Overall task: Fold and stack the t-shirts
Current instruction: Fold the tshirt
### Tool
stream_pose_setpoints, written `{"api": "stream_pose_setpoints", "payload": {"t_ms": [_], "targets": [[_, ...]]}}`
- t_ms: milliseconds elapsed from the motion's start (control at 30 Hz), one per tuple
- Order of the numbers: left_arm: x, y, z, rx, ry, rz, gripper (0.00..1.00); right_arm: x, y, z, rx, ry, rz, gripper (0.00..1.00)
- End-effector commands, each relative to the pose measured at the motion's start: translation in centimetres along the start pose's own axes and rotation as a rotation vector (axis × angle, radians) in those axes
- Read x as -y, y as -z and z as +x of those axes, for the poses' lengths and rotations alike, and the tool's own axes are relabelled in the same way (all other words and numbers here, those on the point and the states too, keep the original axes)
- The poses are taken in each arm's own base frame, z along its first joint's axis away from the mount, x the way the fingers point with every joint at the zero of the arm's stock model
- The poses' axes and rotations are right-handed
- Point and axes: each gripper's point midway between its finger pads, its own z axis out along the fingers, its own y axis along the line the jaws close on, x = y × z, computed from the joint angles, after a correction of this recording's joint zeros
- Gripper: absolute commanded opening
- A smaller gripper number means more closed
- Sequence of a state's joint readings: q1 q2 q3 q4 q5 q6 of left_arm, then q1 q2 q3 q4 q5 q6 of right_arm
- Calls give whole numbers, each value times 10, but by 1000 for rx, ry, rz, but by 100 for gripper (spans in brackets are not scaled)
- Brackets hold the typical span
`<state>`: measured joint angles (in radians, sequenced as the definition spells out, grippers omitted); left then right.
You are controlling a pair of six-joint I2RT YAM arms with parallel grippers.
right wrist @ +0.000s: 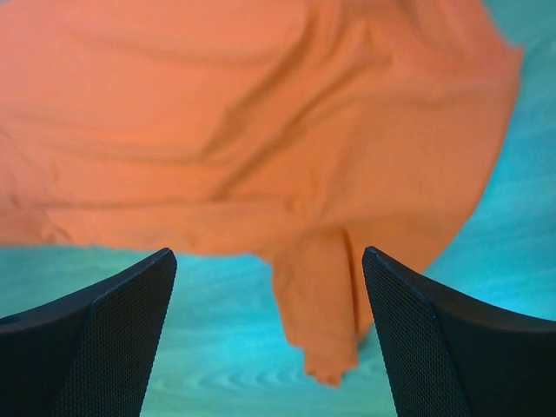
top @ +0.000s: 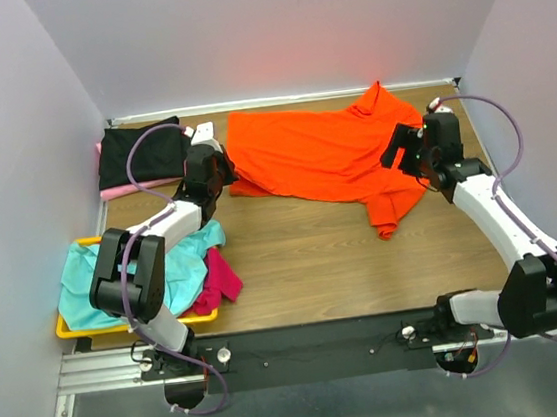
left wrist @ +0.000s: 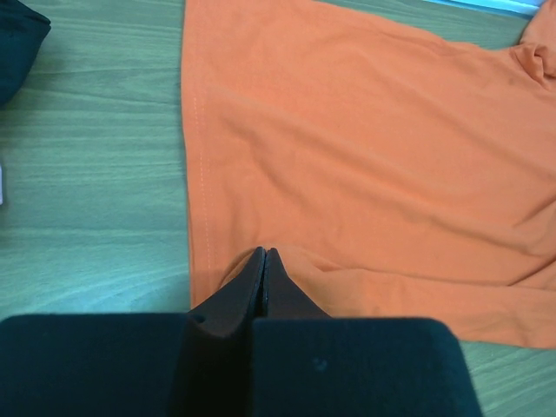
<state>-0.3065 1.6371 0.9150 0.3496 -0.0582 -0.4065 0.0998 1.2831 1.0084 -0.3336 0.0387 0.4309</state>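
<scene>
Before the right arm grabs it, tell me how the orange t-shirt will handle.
Probably floppy: the orange t-shirt lies creased and rumpled on the table, so it should sag from any pinch. Likely light: its folds lie flat. Pushed, it would probably bunch rather than slide whole.

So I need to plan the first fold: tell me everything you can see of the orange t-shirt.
The orange t-shirt is bright, plain, soft cloth, spread unfolded and wrinkled across the far side of the wooden table, a sleeve-like flap trailing toward the near right. The left gripper, shut, sits at its left hem corner; whether it pinches cloth is unclear. The right gripper, open, hovers over its right side.
</scene>
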Motion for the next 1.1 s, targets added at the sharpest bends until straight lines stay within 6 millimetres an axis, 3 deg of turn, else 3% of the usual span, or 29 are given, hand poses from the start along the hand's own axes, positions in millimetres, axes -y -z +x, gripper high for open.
{"api": "stream_pose_setpoints", "payload": {"t_ms": [0,200,533,667,867,1067], "targets": [[0,4,-14,25,-25,18,0,13,9,46,-109,-11,76,93],[-12,3,-13,24,-10,2,0,39,17,81,-179,-10,176,92],[-20,9,-18,38,4,-1,0,67,26,127,-287,-10,269,81],[-25,9,-18,38,12,-10,0,53,27,138,-332,-17,202,66],[-29,5,-17,32,18,-19,0,48,25,168,-405,4,203,62],[-27,5,-15,18,22,5,0,58,21,187,-430,9,245,56]]}}
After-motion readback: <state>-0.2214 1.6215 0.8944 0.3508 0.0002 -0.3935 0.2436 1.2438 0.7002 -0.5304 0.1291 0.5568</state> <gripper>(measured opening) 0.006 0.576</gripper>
